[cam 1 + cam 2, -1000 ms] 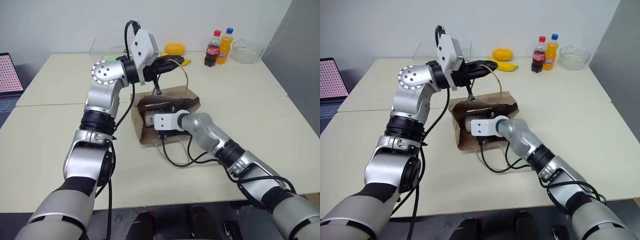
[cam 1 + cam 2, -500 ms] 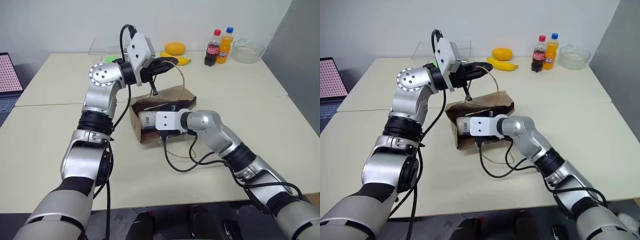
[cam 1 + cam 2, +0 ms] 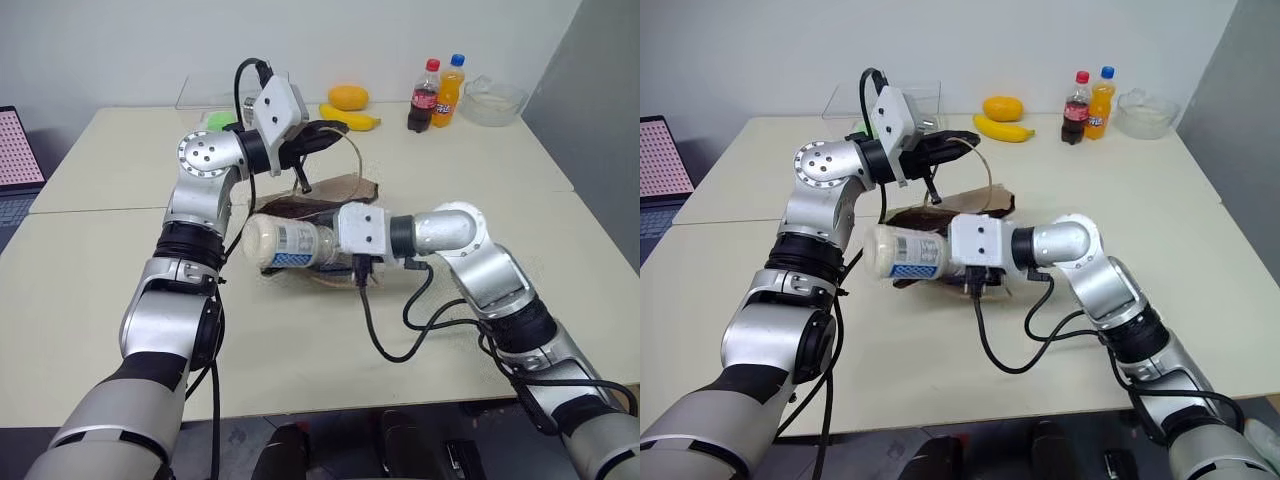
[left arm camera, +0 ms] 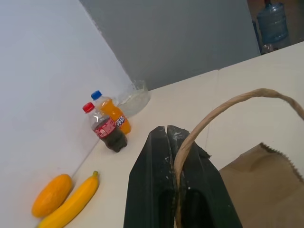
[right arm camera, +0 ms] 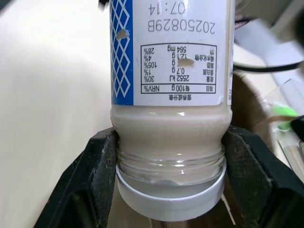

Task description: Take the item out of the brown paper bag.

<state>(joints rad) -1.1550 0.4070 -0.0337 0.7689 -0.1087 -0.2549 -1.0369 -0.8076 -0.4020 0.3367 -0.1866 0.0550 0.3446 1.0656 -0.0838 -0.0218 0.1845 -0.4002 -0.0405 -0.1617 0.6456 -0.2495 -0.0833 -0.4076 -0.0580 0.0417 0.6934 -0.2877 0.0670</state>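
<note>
My right hand (image 3: 940,256) pinches the stubby whitish bottle with the blue-and-white label (image 3: 902,252) by its neck, clear of the creased brown paper bag (image 3: 985,203) at its 2 o'clock; that narrow hold could slip; my left hand (image 4: 176,156) is pressed together on the tan loop handle (image 4: 228,107); pale table (image 3: 90,290), grey wall.

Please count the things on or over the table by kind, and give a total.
Bottles: 3 (white jar, cola, orange soda)
Fruit: 2 (banana, mango)
Bags: 1 (paper bag)
Bowls: 1 (glass bowl)
Boxes: 1 (clear plastic box)
Other: 1 (green thing in the box)
Total: at least 9
</note>
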